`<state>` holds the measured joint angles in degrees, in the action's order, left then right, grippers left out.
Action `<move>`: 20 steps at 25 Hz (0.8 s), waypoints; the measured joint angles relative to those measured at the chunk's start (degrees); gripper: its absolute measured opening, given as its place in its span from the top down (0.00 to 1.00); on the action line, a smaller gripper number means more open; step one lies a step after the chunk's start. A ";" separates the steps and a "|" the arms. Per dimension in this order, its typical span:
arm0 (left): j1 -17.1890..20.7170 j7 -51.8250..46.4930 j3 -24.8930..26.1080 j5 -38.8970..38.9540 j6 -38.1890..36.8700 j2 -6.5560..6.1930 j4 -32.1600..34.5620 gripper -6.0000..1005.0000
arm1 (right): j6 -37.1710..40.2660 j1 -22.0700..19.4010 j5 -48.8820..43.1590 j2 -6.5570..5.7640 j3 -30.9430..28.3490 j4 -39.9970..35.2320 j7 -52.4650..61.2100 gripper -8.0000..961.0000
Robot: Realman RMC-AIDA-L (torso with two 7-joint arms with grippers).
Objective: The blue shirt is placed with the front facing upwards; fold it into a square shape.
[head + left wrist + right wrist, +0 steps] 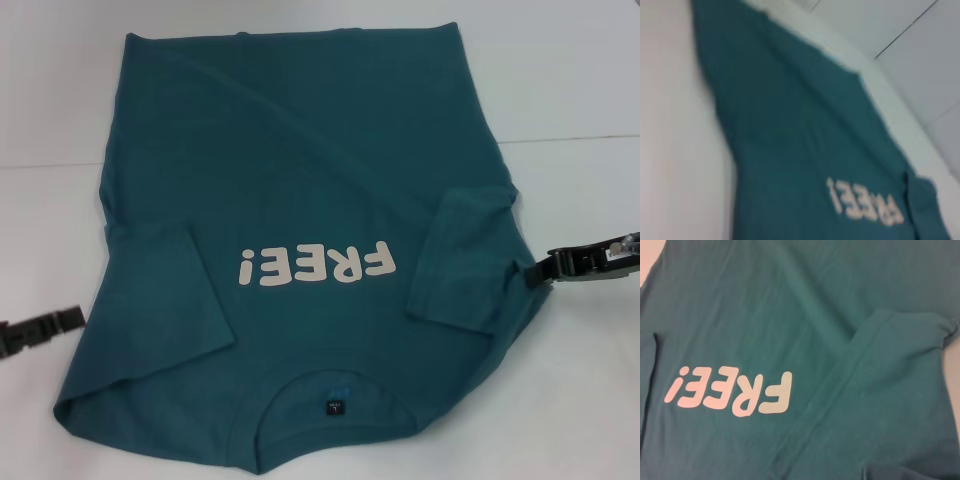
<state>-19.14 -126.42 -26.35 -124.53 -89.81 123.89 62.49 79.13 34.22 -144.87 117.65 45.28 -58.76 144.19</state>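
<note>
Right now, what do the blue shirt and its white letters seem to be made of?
The blue shirt looks like soft matte knit, perhaps cotton: it creases and drapes limply. The white letters look like a smooth flat print, maybe vinyl or ink, with crisp edges.

blue shirt | flat on white table | lettering visible

1. White table: carries one item only.
2. Blue shirt: lies flat directly on the table, lettering side up, both sleeves folded inward, collar at its near edge.
</note>
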 joint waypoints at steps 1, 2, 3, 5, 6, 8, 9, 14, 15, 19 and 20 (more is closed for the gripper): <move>0.02 -1.89 -1.29 -1.30 0.25 0.10 0.84 0.37 | 0.01 -0.05 0.28 0.01 -0.02 0.04 0.00 0.97; 0.07 -3.36 -2.49 -2.35 0.47 0.23 1.56 0.36 | 0.03 -0.12 0.63 0.01 -0.04 0.12 -0.01 0.97; 0.22 -5.26 -4.51 -4.20 0.95 0.44 3.16 0.33 | 0.05 -0.16 1.07 0.00 -0.13 0.26 -0.01 0.97; 0.37 -6.20 -6.09 -5.48 1.30 0.61 4.52 0.27 | 0.07 -0.20 1.80 -0.14 -0.46 0.52 -0.02 0.97; 0.75 -7.01 -8.64 -7.01 1.55 0.77 6.59 0.24 | 0.04 -0.23 2.09 -0.26 -0.65 0.67 -0.02 0.97; 1.04 -7.10 -10.14 -7.52 1.57 0.77 7.42 0.24 | -0.26 -0.28 2.47 -0.50 -0.86 0.97 -0.03 0.97; 1.10 -7.14 -10.62 -7.88 1.66 0.78 7.64 0.24 | -0.53 -0.30 2.54 -0.64 -0.91 1.23 -0.04 0.97; 1.26 -6.74 -11.02 -10.68 4.04 0.76 7.79 0.24 | -1.03 -0.32 2.57 -0.98 -1.21 1.92 -0.22 0.97; 1.28 -6.56 -11.03 -10.94 4.30 0.76 7.63 0.24 | -1.07 -0.30 2.57 -1.00 -1.49 2.02 -0.36 0.97; 1.24 -5.95 -11.06 -11.81 5.07 0.69 6.76 0.24 | -1.01 -0.09 2.58 -1.04 -2.16 2.08 -0.93 0.97; 1.23 -5.78 -11.06 -11.85 5.25 0.68 6.73 0.24 | -0.97 -0.03 2.58 -1.04 -2.17 2.08 -1.02 0.97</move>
<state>-17.90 -132.19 -37.41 -136.38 -84.57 124.58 69.23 78.15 34.19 -142.29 116.61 43.11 -56.68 143.17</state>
